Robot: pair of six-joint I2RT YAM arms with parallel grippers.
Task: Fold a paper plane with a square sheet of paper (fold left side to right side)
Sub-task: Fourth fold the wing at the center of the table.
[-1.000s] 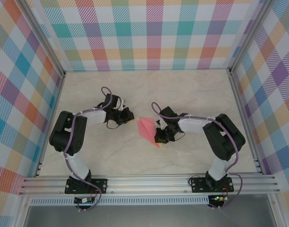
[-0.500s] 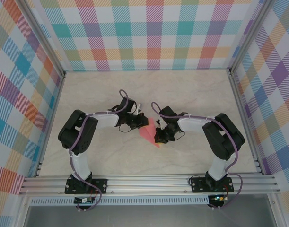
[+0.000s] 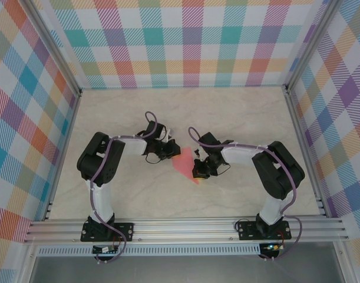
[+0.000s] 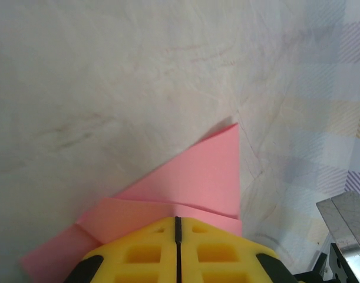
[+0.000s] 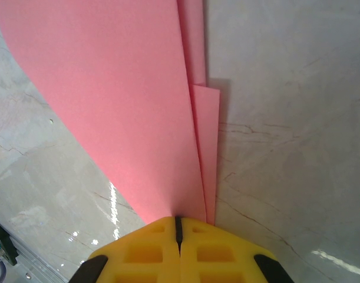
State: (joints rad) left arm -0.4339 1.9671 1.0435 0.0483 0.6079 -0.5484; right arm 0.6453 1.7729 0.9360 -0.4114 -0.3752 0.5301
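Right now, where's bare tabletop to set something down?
Free: the far table strip below the back wall; the near strip between pink paper and front rail. Crowded: centre, where left gripper and right gripper meet on the paper.

Left claw [image 3: 168, 151] and right claw [image 3: 198, 172] both closed, nose to nose at centre!
Left arm [image 3: 100, 162] elbows out toward 9 o'clock, forearm reaching to 3; right arm [image 3: 274, 168] elbows out toward 3, forearm reaching to 9. Each claw's yellow fingers [image 4: 138, 253] are pressed flat together.
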